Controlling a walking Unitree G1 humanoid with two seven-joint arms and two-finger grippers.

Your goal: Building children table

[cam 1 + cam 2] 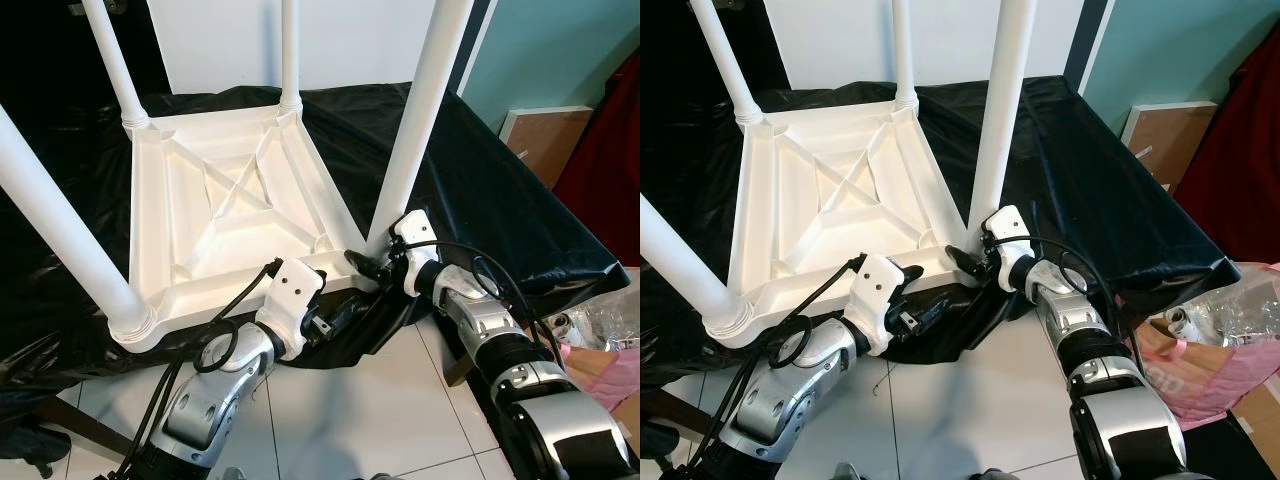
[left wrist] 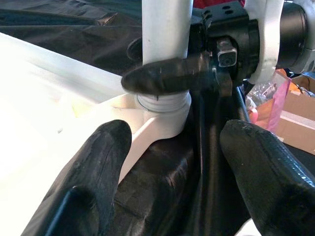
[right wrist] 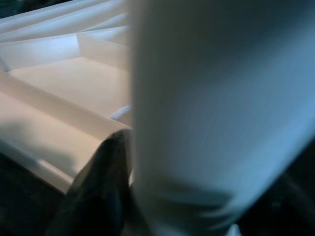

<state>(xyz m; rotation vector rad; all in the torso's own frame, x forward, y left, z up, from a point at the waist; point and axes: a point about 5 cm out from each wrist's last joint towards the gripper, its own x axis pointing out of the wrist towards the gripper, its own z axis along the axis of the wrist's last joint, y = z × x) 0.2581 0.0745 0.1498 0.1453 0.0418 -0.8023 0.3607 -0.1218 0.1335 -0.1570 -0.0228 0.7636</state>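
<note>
While the white plastic children's table (image 1: 230, 210) lies upside down on a black plastic sheet (image 1: 480, 190), legs pointing up, the right gripper (image 1: 372, 262) has its fingers clamped around the base of the near right white cylindrical leg (image 1: 415, 130); left gripper (image 1: 325, 318) hovers just beside that corner, fingers (image 2: 93, 182) spread apart.

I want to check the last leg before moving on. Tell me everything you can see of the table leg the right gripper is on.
The leg is a smooth white tube, plastic by its look, standing slightly tilted in the near right corner socket of the upturned white tabletop. A ribbed collar rings its base. The right gripper is shut around it just above the collar. The left gripper hovers open nearby.
</note>
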